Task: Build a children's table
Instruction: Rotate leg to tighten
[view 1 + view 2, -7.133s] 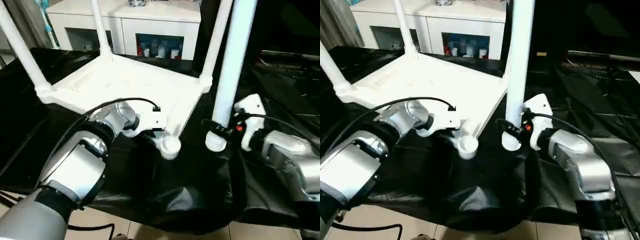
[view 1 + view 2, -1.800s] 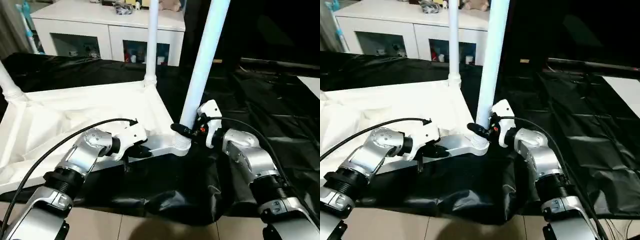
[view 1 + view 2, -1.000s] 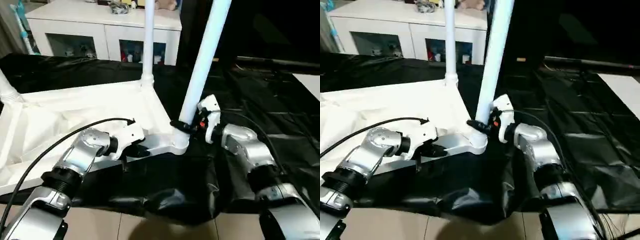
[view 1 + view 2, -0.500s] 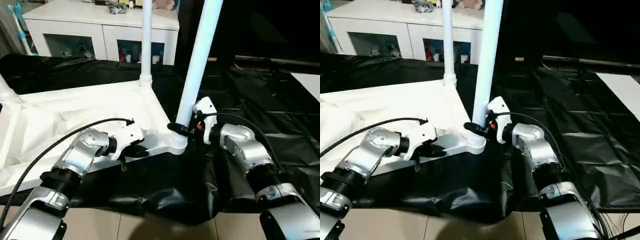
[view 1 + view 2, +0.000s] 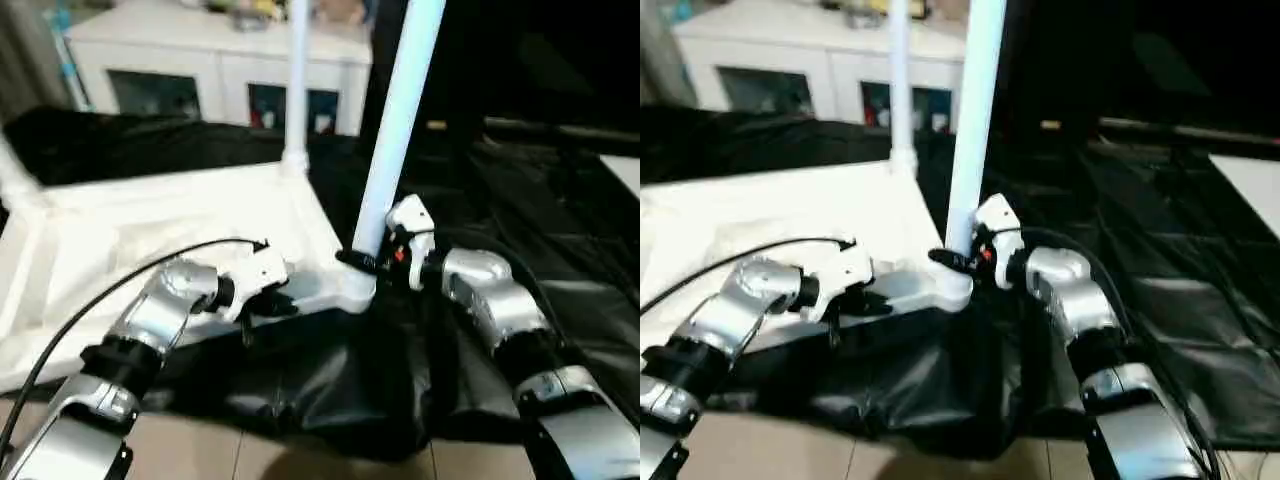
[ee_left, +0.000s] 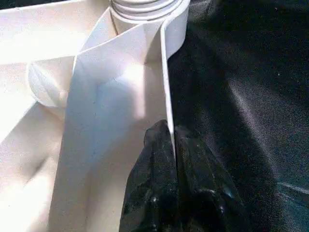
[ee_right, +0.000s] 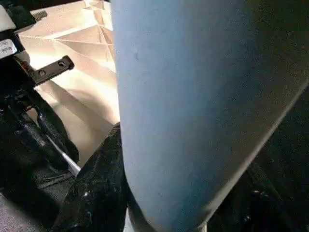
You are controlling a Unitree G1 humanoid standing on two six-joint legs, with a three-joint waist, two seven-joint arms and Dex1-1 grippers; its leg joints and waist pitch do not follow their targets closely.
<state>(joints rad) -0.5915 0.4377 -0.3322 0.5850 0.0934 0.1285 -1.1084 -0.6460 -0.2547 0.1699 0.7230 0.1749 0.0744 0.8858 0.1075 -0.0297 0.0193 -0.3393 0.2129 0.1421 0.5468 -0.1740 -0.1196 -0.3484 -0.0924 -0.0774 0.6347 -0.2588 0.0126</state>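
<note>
The children's table lies upside down on a black sheet, its white top (image 5: 150,230) showing the ribbed underside. My left gripper (image 5: 272,300) is shut on the top's near rim (image 6: 166,87), black fingers (image 6: 193,193) pinching the thin wall just left of the near corner socket (image 5: 355,290). A long white leg (image 5: 400,120) stands in that socket, leaning slightly right. My right gripper (image 5: 358,262) is shut on this leg just above the socket, one finger (image 7: 96,193) beside the tube (image 7: 193,96). Another leg (image 5: 297,80) stands in the far corner, and a third (image 5: 15,175) at the left.
A white cabinet with glass doors (image 5: 200,60) stands behind the work. The black sheet (image 5: 520,200) spreads to the right and hangs over the front edge above a tiled floor (image 5: 300,455). A black cable (image 5: 120,280) arcs over my left forearm.
The whole picture has shifted a little. The held leg stands slightly more upright than a second ago. Both grips are unchanged.
</note>
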